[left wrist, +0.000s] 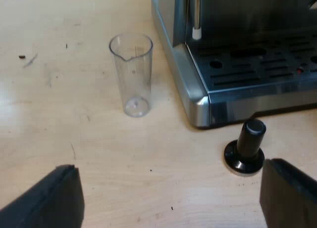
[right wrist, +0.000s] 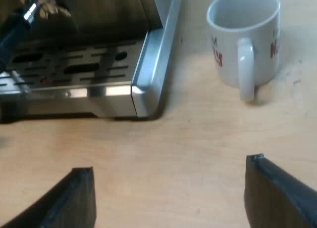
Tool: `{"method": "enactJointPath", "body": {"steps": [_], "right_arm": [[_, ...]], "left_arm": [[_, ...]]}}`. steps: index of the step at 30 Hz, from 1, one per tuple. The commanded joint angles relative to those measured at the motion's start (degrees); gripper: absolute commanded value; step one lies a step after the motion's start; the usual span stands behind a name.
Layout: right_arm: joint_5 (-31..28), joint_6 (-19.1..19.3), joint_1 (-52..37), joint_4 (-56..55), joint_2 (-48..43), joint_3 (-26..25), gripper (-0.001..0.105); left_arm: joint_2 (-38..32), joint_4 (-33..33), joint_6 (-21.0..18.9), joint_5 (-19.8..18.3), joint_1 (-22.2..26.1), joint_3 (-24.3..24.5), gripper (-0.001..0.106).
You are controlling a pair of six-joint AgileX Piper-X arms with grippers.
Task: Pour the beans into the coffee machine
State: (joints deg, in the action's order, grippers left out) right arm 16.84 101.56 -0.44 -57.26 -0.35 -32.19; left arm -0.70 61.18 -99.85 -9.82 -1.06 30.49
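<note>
Measuring glass [left wrist: 132, 74]: clear, upright, standing on the desk [left wrist: 59, 114] just beside the near corner of the espresso machine [left wrist: 198, 97], not touching it. Contents: none to be seen; the bottom reads clear through the wall.

Espresso machine: steel base with a slotted drip tray [left wrist: 257, 65]. A steam wand with a white tip [left wrist: 196, 32] hangs over the tray's edge. In the right wrist view, the dark handle of the metal holder [right wrist: 11, 32] juts out above the tray.

Tamper [left wrist: 246, 148]: black knob, upright on the desk, close to the machine's corner and well apart from the glass.

Mug [right wrist: 245, 35]: white with red lettering, upright, apparently empty, on the desk beside the machine's other corner.

Small dark speck [left wrist: 22, 56]: on the desk well away from the glass. Whether it is a bean cannot be told.

Left gripper [left wrist: 169, 166]: fingers spread wide, holding nothing, above bare desk short of the glass and the tamper.

Right gripper [right wrist: 169, 163]: fingers spread wide, holding nothing, above bare desk short of the machine's corner and the mug.

Progress, as a judgement: the glass carries no beans and neither gripper has hold of it, so no pour is under way. Either the beans have gone in and the glass is set down, or nothing is loaded; which one cannot be settled.
</note>
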Motion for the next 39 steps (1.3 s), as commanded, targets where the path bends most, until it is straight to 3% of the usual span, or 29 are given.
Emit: {"method": "enactJointPath", "body": {"steps": [1,39], "right_arm": [[-0.3,0.1,0.0,-1.5,-2.7,0.7,0.064],[-0.3,0.1,0.0,-2.4,-2.5,1.7,0.064]], "left_arm": [[-2.3,-0.7,-0.2,0.2,-0.1,0.1,0.085],[-2.3,-0.7,-0.2,0.2,-0.1,0.1,0.085]]}}
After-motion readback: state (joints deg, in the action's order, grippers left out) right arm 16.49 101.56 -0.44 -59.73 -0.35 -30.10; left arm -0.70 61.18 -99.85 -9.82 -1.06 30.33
